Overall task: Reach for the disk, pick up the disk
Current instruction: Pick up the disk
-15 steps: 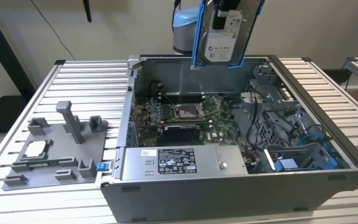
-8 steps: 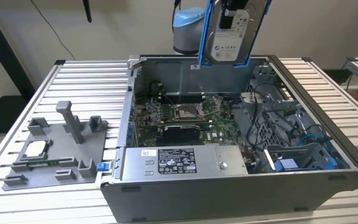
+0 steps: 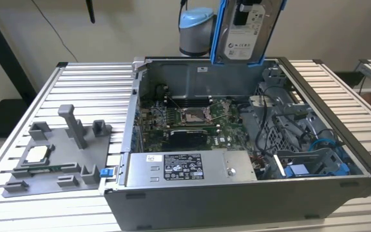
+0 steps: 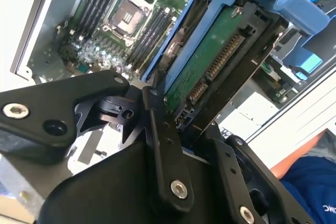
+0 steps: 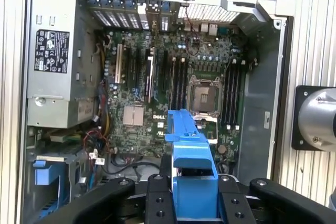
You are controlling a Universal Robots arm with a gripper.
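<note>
Holding disk (image 3: 245, 31) aloft, gripper (image 5: 194, 195) clamped (top cropped).

You've got the disk (image 3: 247, 31) up in the air above the open case, upright, white label facing the exterior view. Blue bracket frames both long edges. Second wrist view shows its green circuit board and connector (image 4: 220, 56) underside.

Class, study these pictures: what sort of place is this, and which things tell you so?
Probably a robotics lab bench for computer disassembly: an open computer case sits on a slatted aluminium table, and the claw holds the disk above it.
</note>
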